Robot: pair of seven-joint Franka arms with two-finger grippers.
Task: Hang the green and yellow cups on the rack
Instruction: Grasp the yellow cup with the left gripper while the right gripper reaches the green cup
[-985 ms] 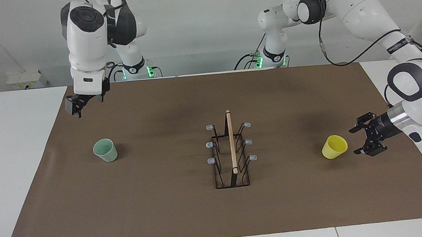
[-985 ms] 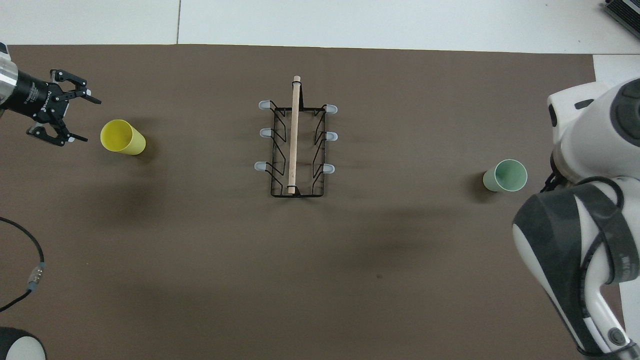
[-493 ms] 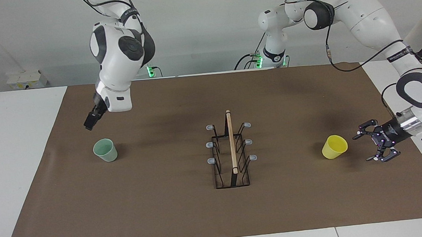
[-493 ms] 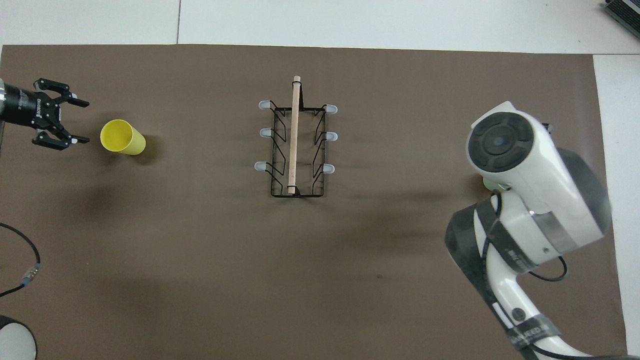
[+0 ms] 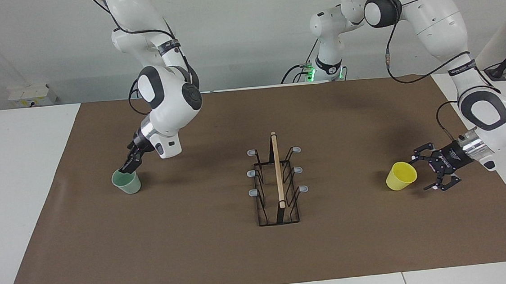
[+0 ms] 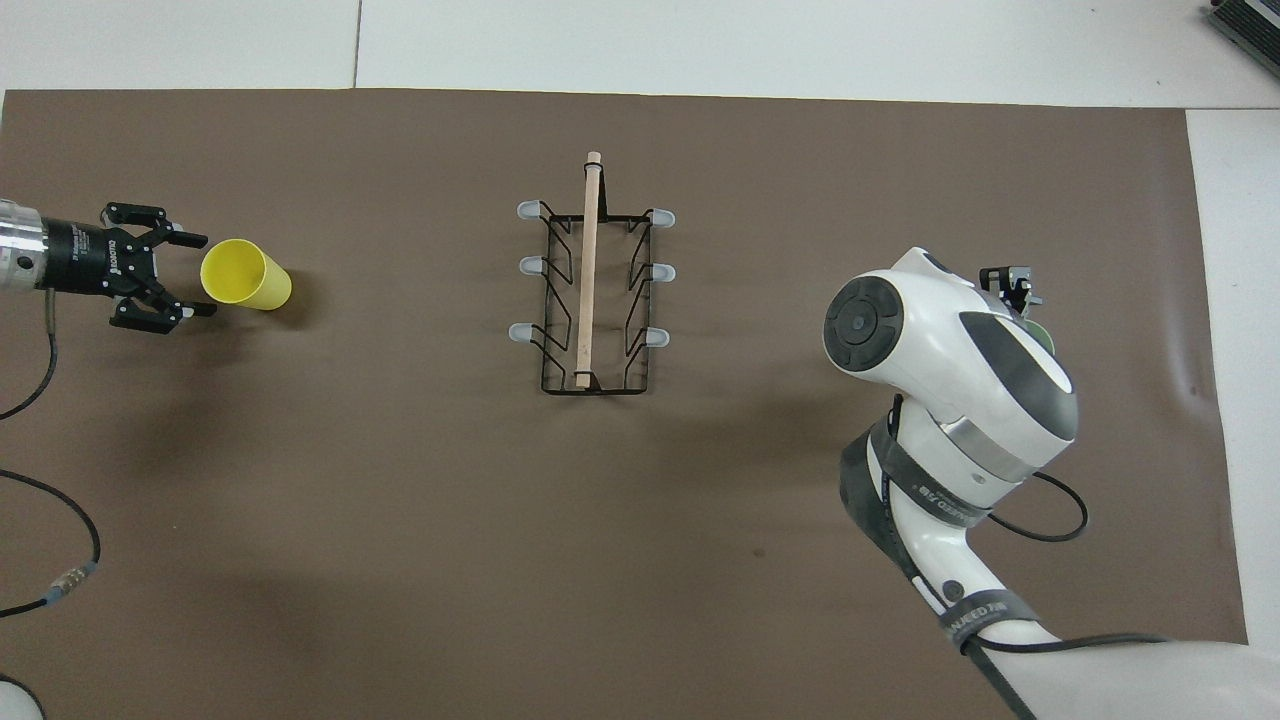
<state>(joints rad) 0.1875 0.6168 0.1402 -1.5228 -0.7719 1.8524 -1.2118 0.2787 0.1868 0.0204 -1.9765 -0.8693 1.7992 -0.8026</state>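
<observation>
The pale green cup [image 5: 126, 182] stands upright toward the right arm's end of the table; in the overhead view only a sliver of the green cup [image 6: 1041, 335] shows past the arm. My right gripper [image 5: 127, 166] is still above the green cup, open. The yellow cup [image 5: 401, 176] stands toward the left arm's end. My left gripper [image 5: 420, 173] lies level beside it, open, with its fingertips [image 6: 197, 241] just short of the yellow cup [image 6: 245, 275] and nothing gripped. The black wire rack [image 5: 277, 187] with its wooden bar stands mid-table.
A brown mat [image 5: 226, 257] covers the table between white margins [image 5: 18, 201]. The rack's grey-tipped prongs [image 6: 528, 210] stick out to both sides. A cable [image 6: 45, 480] trails from the left arm. The right arm's elbow [image 6: 950, 370] hangs over the mat between rack and green cup.
My right arm came down toward the green cup. My left gripper slid in toward the yellow cup and spread a little wider. Both cups stayed put.
</observation>
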